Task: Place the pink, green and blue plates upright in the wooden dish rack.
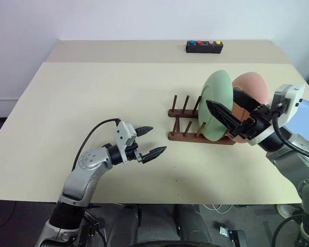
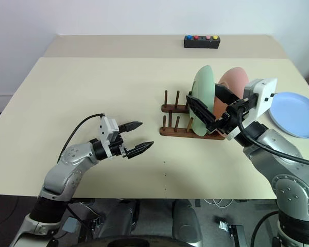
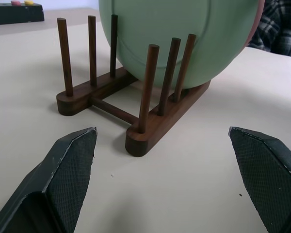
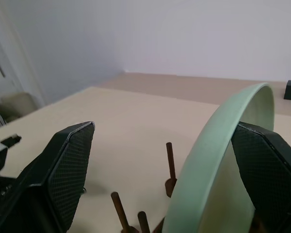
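Note:
The wooden dish rack stands right of the table's middle. The green plate stands upright between its pegs, and the pink plate stands upright right behind it. My right gripper is open, its fingers astride the green plate's upper rim, one on each face. The blue plate lies flat on the table at the far right, beyond my right arm. My left gripper hovers open and empty low over the table, left of the rack, pointing at the rack's free pegs.
A small black box with coloured buttons sits at the table's far edge. The rack's left pegs hold nothing. A person's checked sleeve is seen past the plates. Bare tabletop stretches left and in front.

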### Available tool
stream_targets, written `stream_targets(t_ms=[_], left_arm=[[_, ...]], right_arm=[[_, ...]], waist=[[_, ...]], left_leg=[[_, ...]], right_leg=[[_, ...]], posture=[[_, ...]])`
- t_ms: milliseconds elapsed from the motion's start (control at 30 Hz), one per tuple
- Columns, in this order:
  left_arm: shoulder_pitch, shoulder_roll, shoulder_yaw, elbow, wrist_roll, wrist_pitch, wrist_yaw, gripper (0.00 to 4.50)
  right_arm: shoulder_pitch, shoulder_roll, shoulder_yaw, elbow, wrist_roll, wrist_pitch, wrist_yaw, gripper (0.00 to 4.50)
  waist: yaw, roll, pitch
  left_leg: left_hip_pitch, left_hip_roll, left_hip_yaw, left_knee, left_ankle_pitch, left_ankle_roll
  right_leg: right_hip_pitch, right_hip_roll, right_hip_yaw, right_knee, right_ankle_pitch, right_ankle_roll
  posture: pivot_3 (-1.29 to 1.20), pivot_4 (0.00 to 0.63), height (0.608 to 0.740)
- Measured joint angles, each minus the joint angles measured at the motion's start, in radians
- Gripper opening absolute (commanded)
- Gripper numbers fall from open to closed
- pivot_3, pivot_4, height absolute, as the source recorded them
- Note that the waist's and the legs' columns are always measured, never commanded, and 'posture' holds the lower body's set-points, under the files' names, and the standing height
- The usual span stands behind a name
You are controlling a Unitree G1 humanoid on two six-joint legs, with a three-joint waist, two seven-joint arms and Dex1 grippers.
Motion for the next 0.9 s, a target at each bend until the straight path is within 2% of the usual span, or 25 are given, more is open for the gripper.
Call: stream_targets(t_ms=[200,433,600,733,900], left_arm=[[-0.002,-0.004,-0.003,0.008,0.0,-0.001,-0.008,4.5],[-0.012,-0.008,-0.008,0.01,0.001,-0.002,-0.022,4.5],[-0.014,-0.011,-0.013,0.015,0.005,-0.002,-0.027,4.5],[-0.015,-0.01,-0.015,0.015,0.005,-0.002,-0.032,4.5],[-0.015,-0.006,-0.029,0.014,0.005,-0.001,-0.04,4.5]], right_arm=[[-0.031,-0.087,-0.042,-0.007,-0.048,-0.012,0.061,4.46],[-0.049,-0.177,-0.233,0.047,-0.11,-0.078,0.157,4.46],[0.021,-0.183,-0.269,0.073,-0.166,-0.087,0.217,4.46],[0.043,-0.209,-0.361,0.151,-0.232,-0.105,0.263,4.46],[0.211,-0.233,-0.479,0.313,-0.368,-0.166,0.4,4.46]], waist=[[0.001,0.001,0.0],[0.002,0.0,0.0],[0.001,0.001,0.0],[0.002,0.001,0.0],[0.009,0.001,0.0]], left_leg=[[-0.002,0.0,0.0,0.0,0.0,0.001],[-0.004,0.0,0.0,0.001,-0.001,0.002],[-0.004,0.0,0.001,0.001,-0.001,0.003],[-0.004,0.0,0.001,0.002,-0.001,0.003],[-0.004,0.0,0.002,0.002,-0.002,0.004]], right_leg=[[0.0,0.0,0.0,-0.003,0.0,0.0],[0.0,0.0,0.0,-0.006,0.0,0.0],[0.0,0.0,0.0,-0.006,0.0,0.0],[0.0,0.0,0.0,-0.006,0.001,0.0],[0.001,0.0,0.0,-0.008,0.001,0.0]], posture=[[0.0,0.15,0.74],[0.0,0.15,0.74],[0.0,0.15,0.74],[0.0,0.15,0.74],[0.0,0.15,0.74]])
